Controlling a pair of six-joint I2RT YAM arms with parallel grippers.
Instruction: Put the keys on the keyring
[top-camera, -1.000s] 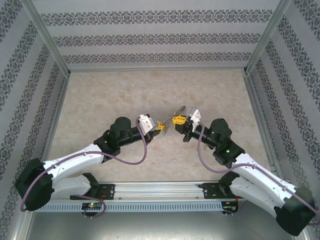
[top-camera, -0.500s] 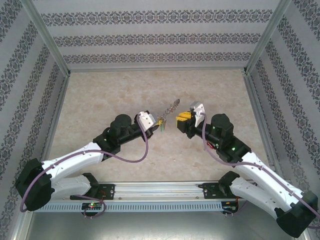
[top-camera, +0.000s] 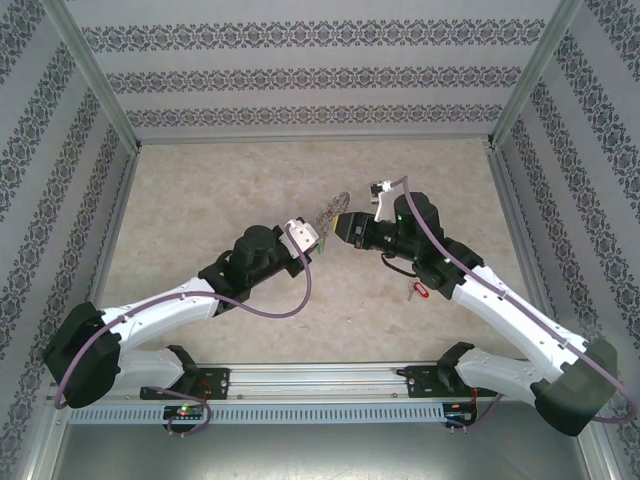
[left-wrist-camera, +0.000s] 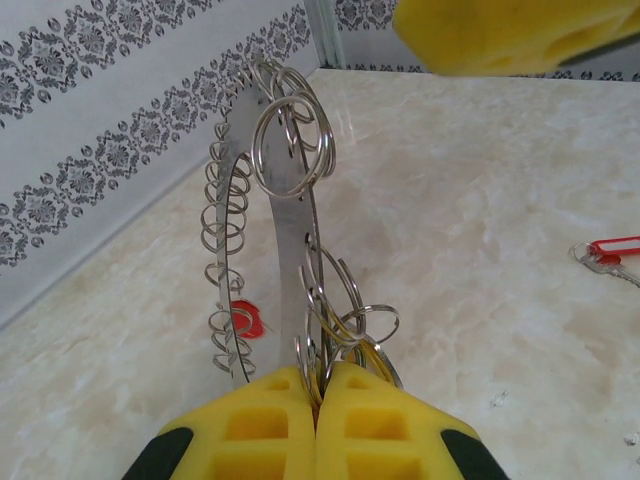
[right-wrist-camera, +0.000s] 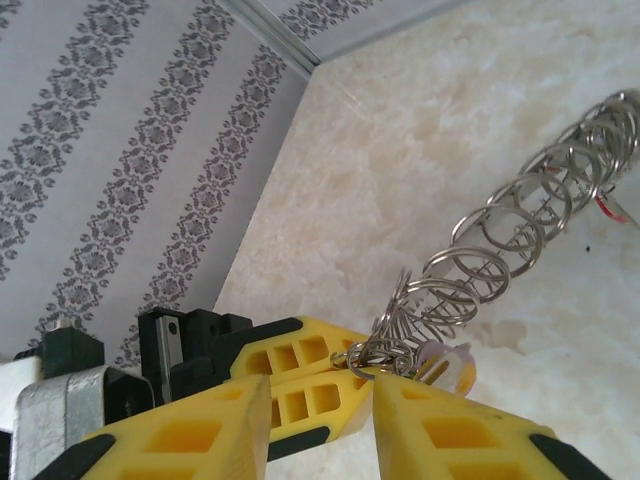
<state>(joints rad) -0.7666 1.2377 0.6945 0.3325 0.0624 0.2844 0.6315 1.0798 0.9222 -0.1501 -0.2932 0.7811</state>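
Two grippers: nose to nose above the table (top-camera: 200, 200).
Left gripper (left-wrist-camera: 320, 385): clamped on the keyring (left-wrist-camera: 285, 200), standing it upright so I can reach its links.
Right gripper (right-wrist-camera: 320, 400): jaws parted narrowly, just beside those links.
Red key (left-wrist-camera: 605, 250): lying on the table, unthreaded.

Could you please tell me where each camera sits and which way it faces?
Top external: above and behind the robot, looking down at the table; left arm and right arm show, left gripper near right gripper.
Left wrist: on the left arm, looking along its shut fingers up the keyring toward the wall.
Right wrist: on the right arm, looking past its parted fingers at the left gripper.
Shared: both wrist views show the keyring.
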